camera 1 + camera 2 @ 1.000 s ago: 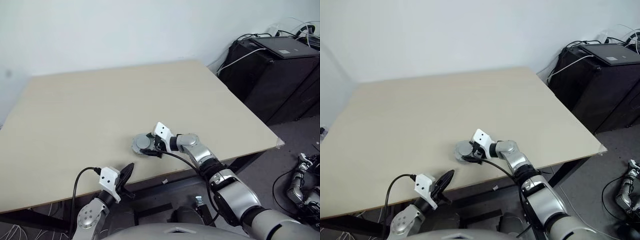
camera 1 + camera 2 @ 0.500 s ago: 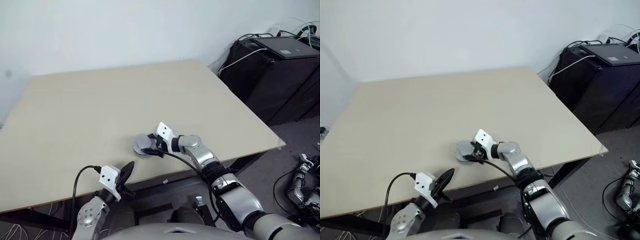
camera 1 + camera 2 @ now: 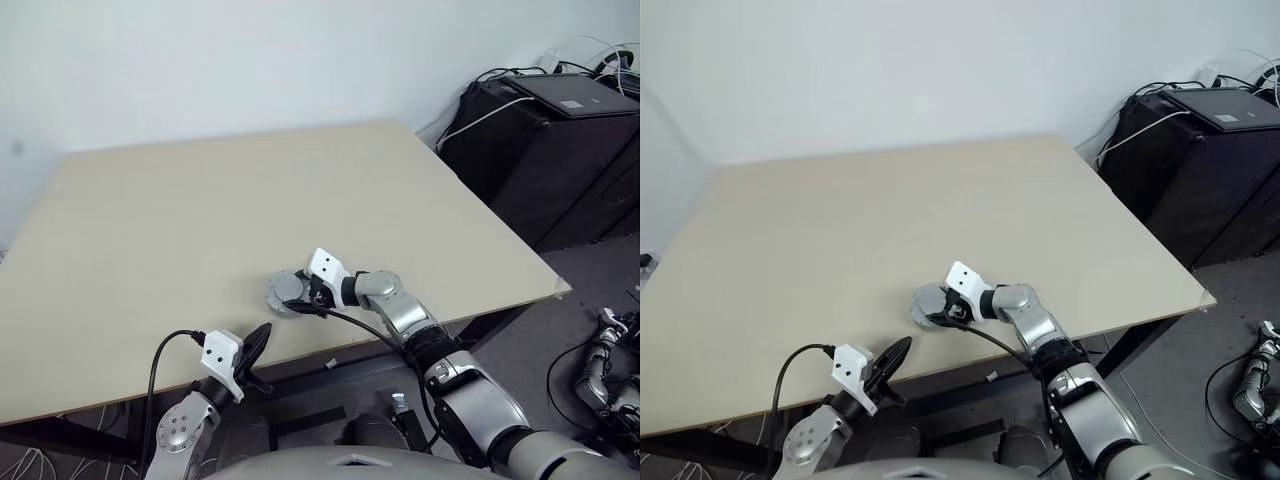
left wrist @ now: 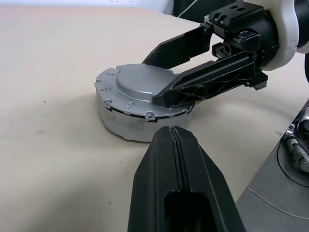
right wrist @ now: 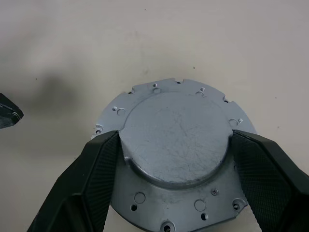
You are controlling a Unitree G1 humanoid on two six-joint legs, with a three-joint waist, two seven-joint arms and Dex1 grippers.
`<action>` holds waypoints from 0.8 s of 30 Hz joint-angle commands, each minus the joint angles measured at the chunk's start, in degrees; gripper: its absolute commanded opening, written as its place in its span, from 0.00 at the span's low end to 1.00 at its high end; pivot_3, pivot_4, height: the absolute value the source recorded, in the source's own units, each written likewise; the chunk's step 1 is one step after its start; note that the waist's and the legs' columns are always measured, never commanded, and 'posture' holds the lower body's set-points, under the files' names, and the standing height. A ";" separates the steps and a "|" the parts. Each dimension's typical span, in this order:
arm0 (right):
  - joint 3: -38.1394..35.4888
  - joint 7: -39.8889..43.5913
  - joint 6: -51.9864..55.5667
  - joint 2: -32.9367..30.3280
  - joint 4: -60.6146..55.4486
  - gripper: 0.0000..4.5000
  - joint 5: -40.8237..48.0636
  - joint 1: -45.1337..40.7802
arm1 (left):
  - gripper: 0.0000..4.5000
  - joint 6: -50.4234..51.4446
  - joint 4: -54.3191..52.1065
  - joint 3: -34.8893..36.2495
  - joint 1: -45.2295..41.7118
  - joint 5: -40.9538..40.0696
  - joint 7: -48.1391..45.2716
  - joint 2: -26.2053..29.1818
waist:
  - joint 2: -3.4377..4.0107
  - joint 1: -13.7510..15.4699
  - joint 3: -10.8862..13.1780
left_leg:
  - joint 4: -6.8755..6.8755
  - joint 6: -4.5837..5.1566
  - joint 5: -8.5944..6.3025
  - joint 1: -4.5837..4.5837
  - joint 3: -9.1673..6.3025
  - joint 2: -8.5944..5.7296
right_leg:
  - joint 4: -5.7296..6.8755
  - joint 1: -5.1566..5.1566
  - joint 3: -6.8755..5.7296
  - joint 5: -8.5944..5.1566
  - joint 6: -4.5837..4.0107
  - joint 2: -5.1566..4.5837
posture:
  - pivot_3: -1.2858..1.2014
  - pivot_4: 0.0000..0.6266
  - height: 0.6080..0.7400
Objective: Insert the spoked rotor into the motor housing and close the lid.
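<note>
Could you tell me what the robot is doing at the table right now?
The right gripper has its fingers set on either side of the lid's raised centre. The lid lies smooth side up on the assembled motor, which rests on the table near its front edge. The left gripper is shut and holds nothing, pointing at the motor from the table's front edge.

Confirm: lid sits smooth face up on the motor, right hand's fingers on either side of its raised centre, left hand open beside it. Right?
One error: the left hand is shut, its two fingers pressed together, as the left wrist view shows. The rest holds: the lid sits smooth face up on the motor, and the right hand has its fingers on either side of the raised centre.
</note>
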 commanded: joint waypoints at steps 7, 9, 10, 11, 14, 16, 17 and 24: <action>1.07 0.38 0.03 -0.89 3.13 0.74 -2.18 -2.01 | 0.00 -0.06 -2.95 -0.12 -0.35 -0.49 0.20 -0.20 | 0.04 -0.02 -0.03 | 0.00 0.00 0.00 0.01 -0.03 0.00 | 0.05 0.01 -0.02 0.00 0.00 -0.01 | 0.52 0.00 1.00; 1.24 0.84 0.58 -0.90 3.22 0.74 -2.18 -2.08 | 0.00 -0.08 -2.92 -0.11 -0.37 -0.50 0.18 -0.19 | 0.06 -0.03 -0.04 | 0.00 -0.01 0.00 0.01 -0.03 0.00 | 0.05 0.01 -0.02 0.00 0.00 -0.01 | 0.52 0.00 1.00; 1.32 0.99 0.76 -0.95 3.16 0.74 -2.23 -2.05 | 0.00 -0.09 -2.94 -0.13 -0.34 -0.48 0.19 -0.20 | 0.06 -0.03 -0.04 | 0.00 0.00 0.00 0.01 -0.03 0.00 | 0.05 0.01 -0.02 0.00 0.00 -0.01 | 0.52 0.00 1.00; 1.38 1.10 0.88 -1.01 3.26 0.74 -2.29 -1.99 | 0.00 -0.13 -2.95 -0.14 -0.31 -0.47 0.20 -0.21 | 0.06 -0.03 -0.04 | 0.00 0.00 0.00 0.01 -0.03 0.00 | 0.05 0.01 -0.02 0.00 0.00 -0.01 | 0.52 0.00 1.00; 1.57 1.40 0.99 -1.33 3.59 0.74 -2.52 -1.96 | 0.00 -0.19 -2.94 -0.16 -0.27 -0.44 0.23 -0.25 | 0.07 -0.02 -0.05 | 0.00 0.00 0.00 0.01 -0.02 0.00 | 0.04 0.01 -0.01 0.00 -0.01 -0.01 | 0.52 0.00 1.00; 1.82 1.70 1.08 -1.63 3.69 0.74 -2.74 -2.02 | 0.00 -0.20 -2.91 -0.16 -0.27 -0.42 0.24 -0.26 | 0.08 0.00 -0.06 | 0.00 -0.01 0.00 0.01 -0.01 0.00 | 0.03 0.01 -0.01 0.00 0.00 -0.02 | 0.52 0.00 1.00; 1.90 1.50 1.01 -1.76 3.79 0.74 -2.94 -2.07 | 0.00 -0.18 -2.86 -0.15 -0.28 -0.41 0.25 -0.26 | 0.09 0.01 -0.06 | 0.00 -0.01 0.00 0.01 -0.01 0.00 | 0.04 0.01 -0.01 0.00 0.00 -0.02 | 0.52 0.00 1.00; 2.71 -1.63 1.05 -2.15 5.40 0.74 -5.15 -2.94 | 0.00 0.16 -2.45 -0.14 -0.41 -0.05 0.53 -0.16 | 0.17 0.04 -0.12 | 0.00 -0.01 0.00 0.02 -0.02 -0.01 | 0.05 0.01 -0.03 0.00 0.00 -0.05 | 0.52 0.00 1.00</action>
